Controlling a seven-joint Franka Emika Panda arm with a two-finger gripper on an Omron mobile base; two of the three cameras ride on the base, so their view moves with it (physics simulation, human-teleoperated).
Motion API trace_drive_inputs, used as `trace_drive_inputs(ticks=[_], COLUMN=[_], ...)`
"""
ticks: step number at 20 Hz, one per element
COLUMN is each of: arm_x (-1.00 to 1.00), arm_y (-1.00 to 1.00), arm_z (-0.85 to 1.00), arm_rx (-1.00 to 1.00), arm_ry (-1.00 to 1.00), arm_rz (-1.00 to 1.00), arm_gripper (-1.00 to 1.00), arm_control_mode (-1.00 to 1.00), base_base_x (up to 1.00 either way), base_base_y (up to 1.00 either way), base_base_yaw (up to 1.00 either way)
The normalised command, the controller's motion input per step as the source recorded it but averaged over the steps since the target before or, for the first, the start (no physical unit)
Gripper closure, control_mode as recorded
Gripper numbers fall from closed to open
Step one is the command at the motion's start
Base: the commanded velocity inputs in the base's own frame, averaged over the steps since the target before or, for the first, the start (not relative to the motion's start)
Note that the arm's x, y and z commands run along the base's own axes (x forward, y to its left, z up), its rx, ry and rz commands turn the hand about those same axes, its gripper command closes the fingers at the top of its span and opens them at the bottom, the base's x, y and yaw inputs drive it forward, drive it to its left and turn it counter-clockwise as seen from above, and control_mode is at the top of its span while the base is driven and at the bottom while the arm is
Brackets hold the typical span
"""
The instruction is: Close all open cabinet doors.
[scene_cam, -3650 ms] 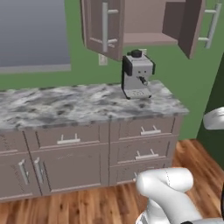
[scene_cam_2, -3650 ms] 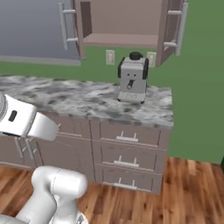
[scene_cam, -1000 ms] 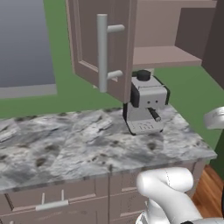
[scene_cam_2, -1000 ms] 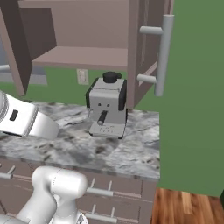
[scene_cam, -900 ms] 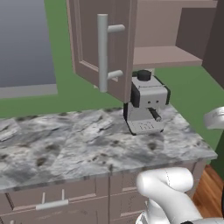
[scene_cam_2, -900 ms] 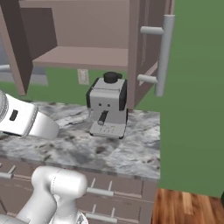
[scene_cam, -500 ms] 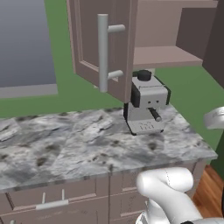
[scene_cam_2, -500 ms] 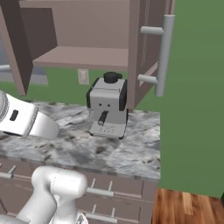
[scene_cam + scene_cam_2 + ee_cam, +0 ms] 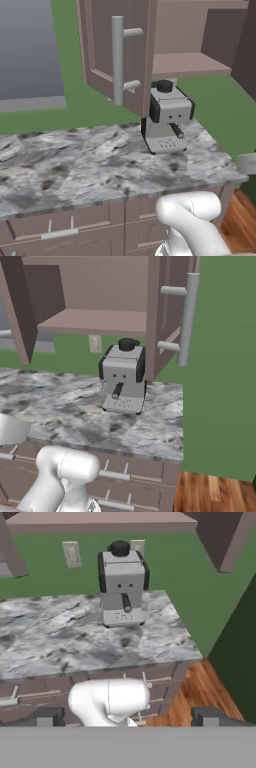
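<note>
We are looking down at a tabletop below a wall cabinet (image 9: 95, 291) whose top is cut off by the frame edge. Its left cabinet door (image 9: 112, 47) and right cabinet door (image 9: 170, 306) are both standing wide open above the marble tabletop (image 9: 70, 165). The one shelf (image 9: 95, 321) we can see is bare. An espresso machine (image 9: 167, 122) is sitting on the tabletop under the cabinet, with no readable lettering. The tool (image 9: 127, 718) is showing two dark fingertips (image 9: 44, 717) standing well apart, holding nothing.
</note>
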Motion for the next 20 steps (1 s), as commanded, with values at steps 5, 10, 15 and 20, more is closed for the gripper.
trace_drive_inputs(ticks=[5, 10, 15, 20], arm_x=[-0.26, -0.08, 0.04, 0.29], arm_y=[0.96, 0.94, 0.71, 0.29], arm_z=[0.01, 0.02, 0.20, 0.23], arm_rx=[0.00, 0.00, 0.00, 0.00], arm_ry=[-0.24, -0.24, -0.29, -0.17], arm_rz=[-0.01, -0.03, -0.07, -0.08], arm_gripper=[-1.00, -1.00, -1.00, -1.00], arm_control_mode=[-1.00, -1.00, -1.00, -1.00], base_base_x=[0.00, 0.00, 0.00, 0.00], base_base_y=[0.00, 0.00, 0.00, 0.00], base_base_yaw=[0.00, 0.00, 0.00, 0.00])
